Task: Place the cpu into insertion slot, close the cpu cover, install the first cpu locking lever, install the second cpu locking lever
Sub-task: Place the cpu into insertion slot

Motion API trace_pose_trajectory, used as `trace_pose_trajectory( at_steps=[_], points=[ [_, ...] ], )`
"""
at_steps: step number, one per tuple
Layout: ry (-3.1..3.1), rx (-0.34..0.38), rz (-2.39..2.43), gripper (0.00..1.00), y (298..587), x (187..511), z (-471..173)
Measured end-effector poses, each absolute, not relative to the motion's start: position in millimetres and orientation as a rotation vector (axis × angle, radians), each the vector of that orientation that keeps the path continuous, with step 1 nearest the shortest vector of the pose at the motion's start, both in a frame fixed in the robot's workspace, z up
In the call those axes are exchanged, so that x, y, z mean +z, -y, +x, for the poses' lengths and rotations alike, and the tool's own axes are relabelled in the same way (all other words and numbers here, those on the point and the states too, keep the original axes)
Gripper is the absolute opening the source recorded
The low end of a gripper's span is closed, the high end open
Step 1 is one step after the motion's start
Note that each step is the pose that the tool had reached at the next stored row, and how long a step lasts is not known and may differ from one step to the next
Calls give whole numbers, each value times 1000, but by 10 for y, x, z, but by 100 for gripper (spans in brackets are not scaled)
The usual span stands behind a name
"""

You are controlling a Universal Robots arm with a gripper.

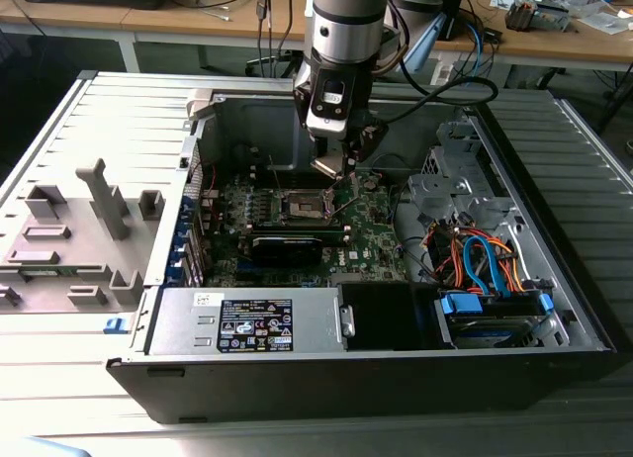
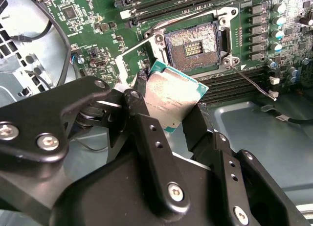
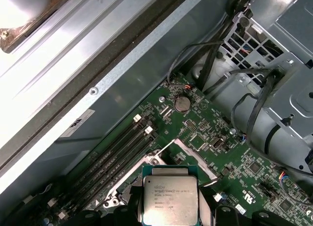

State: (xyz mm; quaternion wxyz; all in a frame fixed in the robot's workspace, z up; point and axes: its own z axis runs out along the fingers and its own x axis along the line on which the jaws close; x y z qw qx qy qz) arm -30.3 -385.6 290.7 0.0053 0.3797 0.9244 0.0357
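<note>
My gripper (image 2: 168,104) is shut on the cpu (image 2: 172,95), a flat square chip with a silver top and green rim, pinched by two opposite edges between black fingers (image 2: 142,113). The insertion slot (image 2: 194,44), a square socket with a dark centre and bare contacts, lies uncovered on the green board a short way beyond the chip. Beside the socket, the cpu cover (image 2: 139,46) stands swung open. A thin wire locking lever (image 2: 252,81) sticks out past the socket corner. In the exterior view the gripper (image 1: 338,172) hangs with the cpu (image 1: 326,166) just above the insertion slot (image 1: 302,208).
The motherboard (image 1: 371,229) lies inside an open computer case (image 1: 554,309). A long black block (image 1: 285,245) sits in front of the socket. A power supply (image 1: 247,323) is at the front, and a drive with orange and blue cables (image 1: 485,264) is on the exterior view's right. Memory slots (image 3: 124,147) run beside the socket.
</note>
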Motion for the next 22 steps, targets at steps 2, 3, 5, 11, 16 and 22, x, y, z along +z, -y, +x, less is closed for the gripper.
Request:
trace_pose_trajectory(
  at_steps=[2, 3, 5, 11, 16, 22],
  points=[
    [-2892, 112, 1194, 54, 3856, 2906, -303],
    [-2891, 112, 1196, 54, 3856, 2906, -303],
    [-2889, 112, 1200, 54, 3856, 2905, -303],
    [-2885, 112, 1211, 54, 3856, 2904, -303],
    [-2881, 112, 1220, 54, 3856, 2903, -303],
    [-2875, 112, 1232, 54, 3856, 2902, -303]
  ],
)
